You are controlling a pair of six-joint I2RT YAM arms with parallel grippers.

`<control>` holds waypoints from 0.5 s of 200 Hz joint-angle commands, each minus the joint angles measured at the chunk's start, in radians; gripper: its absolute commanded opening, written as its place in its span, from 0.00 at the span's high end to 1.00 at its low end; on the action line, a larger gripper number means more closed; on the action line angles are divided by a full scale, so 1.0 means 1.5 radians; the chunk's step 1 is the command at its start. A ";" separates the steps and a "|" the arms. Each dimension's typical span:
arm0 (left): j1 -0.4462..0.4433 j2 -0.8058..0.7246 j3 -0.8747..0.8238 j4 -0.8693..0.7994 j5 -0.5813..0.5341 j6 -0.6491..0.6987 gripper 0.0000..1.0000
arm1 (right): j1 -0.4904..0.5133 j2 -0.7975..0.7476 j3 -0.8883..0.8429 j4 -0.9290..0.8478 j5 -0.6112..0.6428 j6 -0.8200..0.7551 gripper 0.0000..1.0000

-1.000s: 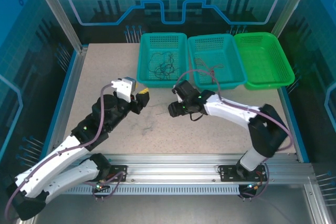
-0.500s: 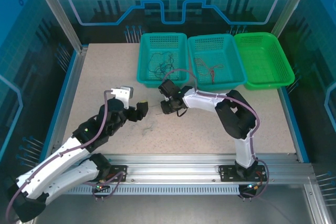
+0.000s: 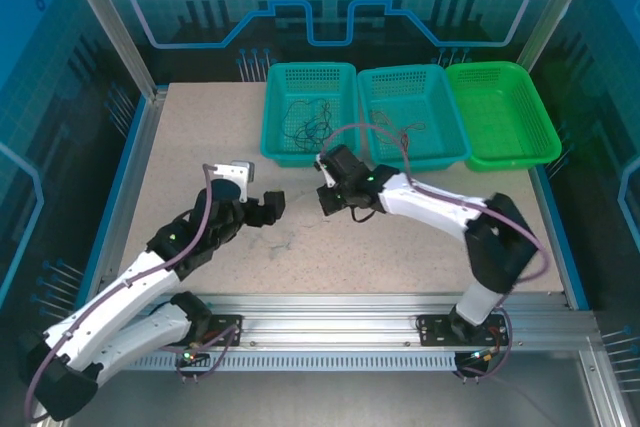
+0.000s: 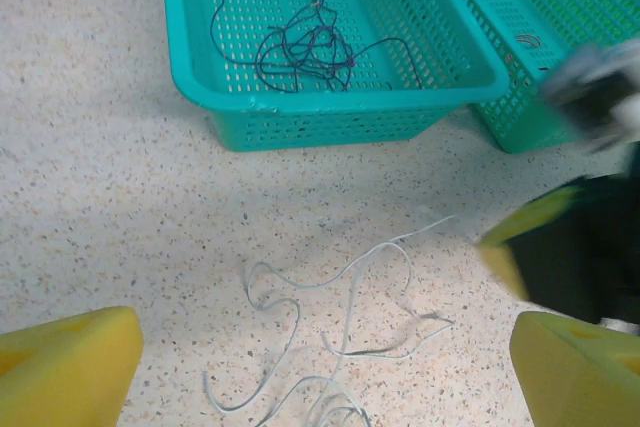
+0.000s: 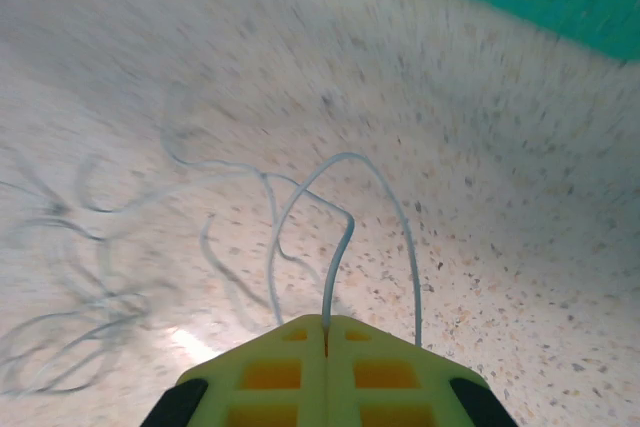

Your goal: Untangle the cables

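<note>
While the left pincer [image 4: 325, 365] stood wide apart and held nothing, the right pincer [image 5: 325, 332] was closed on a loop of the white cables [image 4: 340, 337], which sprawled on the bench [image 4: 100, 197] just in front of the left teal basket [image 4: 330, 122]. That basket held tangled black cables [image 4: 300, 42]. Right of it, the middle teal basket [image 3: 415, 155] held red cables [image 3: 412, 129]; further right sat the green basket [image 3: 505, 155].
</note>
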 commanded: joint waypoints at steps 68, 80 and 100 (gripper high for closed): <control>0.026 0.208 0.007 0.111 0.303 0.012 0.01 | -0.010 -0.189 -0.011 0.009 -0.101 0.031 1.00; 0.027 0.230 0.006 0.123 0.271 0.000 0.01 | -0.012 -0.205 -0.003 0.001 -0.097 0.037 1.00; 0.027 0.268 0.008 0.130 0.228 -0.001 0.01 | -0.021 -0.238 0.008 -0.012 -0.077 0.056 1.00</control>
